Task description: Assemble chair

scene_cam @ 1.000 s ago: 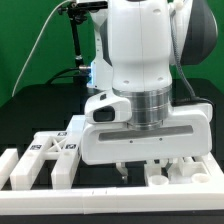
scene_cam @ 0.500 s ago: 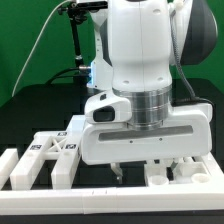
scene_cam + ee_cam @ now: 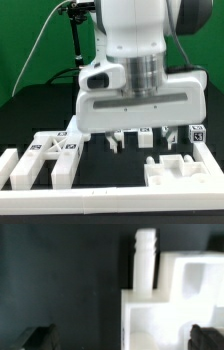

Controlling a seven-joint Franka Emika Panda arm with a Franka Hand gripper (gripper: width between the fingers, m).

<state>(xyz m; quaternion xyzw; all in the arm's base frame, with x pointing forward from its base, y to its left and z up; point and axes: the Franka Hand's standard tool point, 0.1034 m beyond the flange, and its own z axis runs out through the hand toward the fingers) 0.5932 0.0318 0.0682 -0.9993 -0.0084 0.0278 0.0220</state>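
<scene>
The chair is in loose white parts on the black table. A blocky slab part (image 3: 176, 167) lies at the exterior view's front right, directly below my gripper (image 3: 131, 145). My gripper hangs open above it, holding nothing. Tagged bars (image 3: 52, 150) lie at the exterior view's left. Small tagged cubes (image 3: 197, 133) sit behind the slab. In the wrist view the slab (image 3: 175, 303) and a thin post (image 3: 146, 255) on it fill one side, with my gripper (image 3: 122, 339) spread wide. One dark fingertip (image 3: 40, 336) stands over bare table, the other over the slab.
A white rail (image 3: 100, 189) edges the table's front, with a toothed white section (image 3: 18, 166) at the exterior view's left. A black stand with cables (image 3: 78, 40) rises at the back. The arm's large white body hides the table's middle.
The arm has risen and shifted toward the exterior view's left. The jaws opened a little wider, and the fingers now hang free above the slab part.
</scene>
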